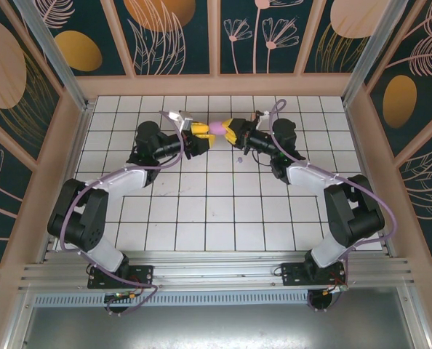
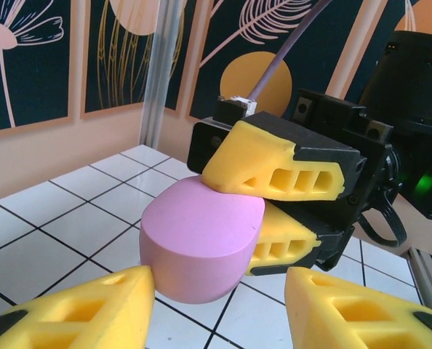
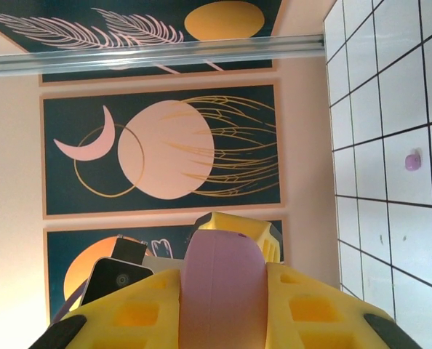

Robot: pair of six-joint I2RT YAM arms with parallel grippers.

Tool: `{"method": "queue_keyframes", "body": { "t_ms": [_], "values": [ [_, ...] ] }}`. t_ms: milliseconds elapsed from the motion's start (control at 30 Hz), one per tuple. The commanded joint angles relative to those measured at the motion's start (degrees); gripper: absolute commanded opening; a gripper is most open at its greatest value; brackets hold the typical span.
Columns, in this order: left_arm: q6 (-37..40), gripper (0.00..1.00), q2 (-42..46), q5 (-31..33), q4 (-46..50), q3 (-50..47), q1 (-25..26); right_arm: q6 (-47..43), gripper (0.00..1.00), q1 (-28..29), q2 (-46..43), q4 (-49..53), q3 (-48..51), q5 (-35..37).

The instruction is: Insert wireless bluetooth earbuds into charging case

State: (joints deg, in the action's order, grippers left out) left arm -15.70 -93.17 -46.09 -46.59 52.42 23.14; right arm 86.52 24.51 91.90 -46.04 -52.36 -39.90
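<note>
— Judging progress, how far along was it?
— Early, it seemed. The right gripper (image 1: 229, 131) was clamped on the purple case (image 2: 201, 240), held above the far middle of the tabletop (image 1: 201, 211). The left gripper (image 1: 201, 131) had its jaws apart around the case's free end. The case looked closed.
— And the earbuds?
— One earbud (image 3: 413, 161) lay loose on the tiles near the right gripper, not inserted. Only the crowded grippers looked in the way.
</note>
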Motion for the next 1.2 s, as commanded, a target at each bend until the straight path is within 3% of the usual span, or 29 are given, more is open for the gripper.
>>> {"method": "queue_keyframes", "body": {
  "t_ms": [0,167,267,667,900,1167],
  "values": [
    [-0.12,0.51,-1.62,-3.4,-1.42,1.94,0.77,0.38,0.17,1.33,-2.38,-1.78,-2.23,-2.5],
    [1.56,0.62,-1.78,-0.13,0.29,1.97,0.78,-0.07,0.16,1.4,-2.69,-1.38,-1.9,-2.96],
    [3.04,0.64,-1.41,2.06,1.81,1.68,0.69,-0.46,0.16,1.41,-3.04,-1.04,-1.34,-2.82],
    [1.46,0.48,-1.41,-3.82,-0.44,2.82,0.51,-0.7,0.16,1.34,-2.5,-0.92,-1.6,-4.76],
    [1.73,0.57,-1.19,-3.69,-0.33,2.96,-0.18,-0.65,0.15,1.41,-2.34,-0.98,-2.02,-6.1],
    [-0.71,0.53,-1.89,-7.22,-2.08,2.99,-1.32,-0.74,0.15,1.4,-2.04,-1.0,-2.23,-7.1]
  ]
}}
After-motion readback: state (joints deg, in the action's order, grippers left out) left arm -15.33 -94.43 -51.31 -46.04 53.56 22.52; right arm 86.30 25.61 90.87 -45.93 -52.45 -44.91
